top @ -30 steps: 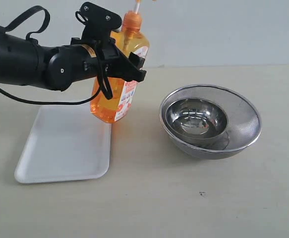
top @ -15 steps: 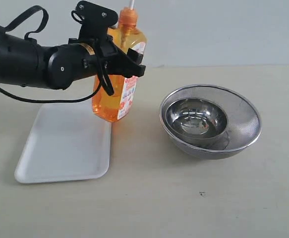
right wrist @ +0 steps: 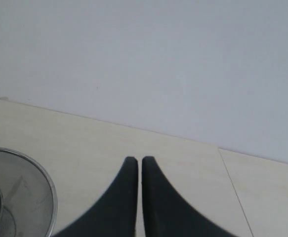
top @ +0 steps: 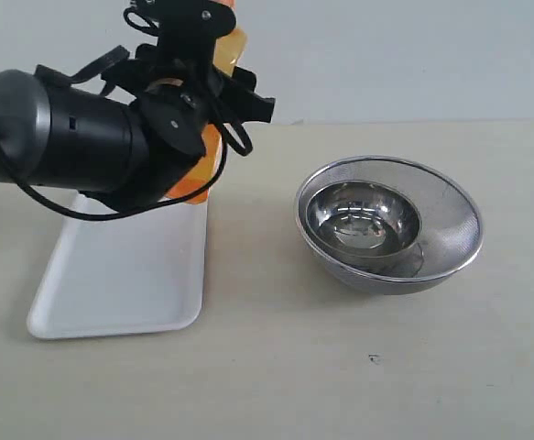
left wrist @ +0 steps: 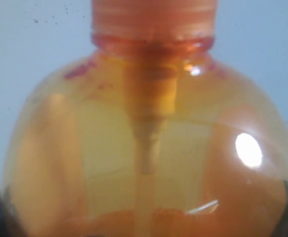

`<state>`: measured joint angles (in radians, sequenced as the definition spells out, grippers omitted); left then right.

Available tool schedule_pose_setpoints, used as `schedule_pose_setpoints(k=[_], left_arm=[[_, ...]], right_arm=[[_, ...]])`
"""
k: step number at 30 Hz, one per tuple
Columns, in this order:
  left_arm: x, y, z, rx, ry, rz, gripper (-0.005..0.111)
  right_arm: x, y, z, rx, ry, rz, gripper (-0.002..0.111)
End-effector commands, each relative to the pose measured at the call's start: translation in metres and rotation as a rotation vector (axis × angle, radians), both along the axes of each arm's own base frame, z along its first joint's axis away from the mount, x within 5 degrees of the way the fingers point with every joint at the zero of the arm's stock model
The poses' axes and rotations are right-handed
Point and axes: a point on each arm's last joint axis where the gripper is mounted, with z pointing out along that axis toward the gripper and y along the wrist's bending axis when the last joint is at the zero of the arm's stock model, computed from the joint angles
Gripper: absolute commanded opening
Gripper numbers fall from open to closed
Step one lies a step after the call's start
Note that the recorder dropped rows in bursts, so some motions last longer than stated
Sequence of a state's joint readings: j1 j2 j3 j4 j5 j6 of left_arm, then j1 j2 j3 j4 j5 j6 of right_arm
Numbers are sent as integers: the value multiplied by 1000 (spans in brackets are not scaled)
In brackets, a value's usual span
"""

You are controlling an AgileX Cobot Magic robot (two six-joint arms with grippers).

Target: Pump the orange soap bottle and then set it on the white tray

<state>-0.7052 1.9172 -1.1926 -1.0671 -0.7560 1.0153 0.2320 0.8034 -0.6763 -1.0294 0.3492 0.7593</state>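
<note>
- Exterior view: the left gripper (top: pixel 241 101) is clamped round the soap bottle (top: pixel 208 170), jaws spread wide to take in the body. We judge the grip sits high so that the base is free to meet the tray (top: pixel 111 275).
- The arm covers most of the bottle. Only orange slivers show, above the tray's far right corner. The base hangs clear of the tray.
- The bottle looks roughly upright, which suits setting it down flat. We judge the placing is still to come.
- Two steel bowls (top: pixel 450 229), one nested in the other, stand on the table (top: pixel 340 367) well apart from the tray, on its right. They are clear of the bottle's path.
- Left wrist view: the bottle (left wrist: pixel 148 148) fills the frame, shoulder and neck close to the lens, the tube visible inside. Dark jaw edges show at either side of it, so it is held between them. The tray is not in sight here.
- Right wrist view: the right gripper (right wrist: pixel 135 163) has its fingers pressed together on nothing. It hovers beyond the bowls (right wrist: pixel 25 182), on the side away from the tray, out of the way of the placing.
</note>
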Motion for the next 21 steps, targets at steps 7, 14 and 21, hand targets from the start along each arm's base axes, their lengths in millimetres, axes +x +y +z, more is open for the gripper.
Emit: schedule_pose_setpoints(k=[7,14,21], left_arm=[[-21,-7,21,55,-117,138,5],[-21,-12,15,57,-52,92,5],[-29,-14,12,130,-98,171,5]], right_arm=[[0,2,1,4,-15,23,0],[0,6,3,13,-43,71,0],[1,9,5,18,-61,102,0]])
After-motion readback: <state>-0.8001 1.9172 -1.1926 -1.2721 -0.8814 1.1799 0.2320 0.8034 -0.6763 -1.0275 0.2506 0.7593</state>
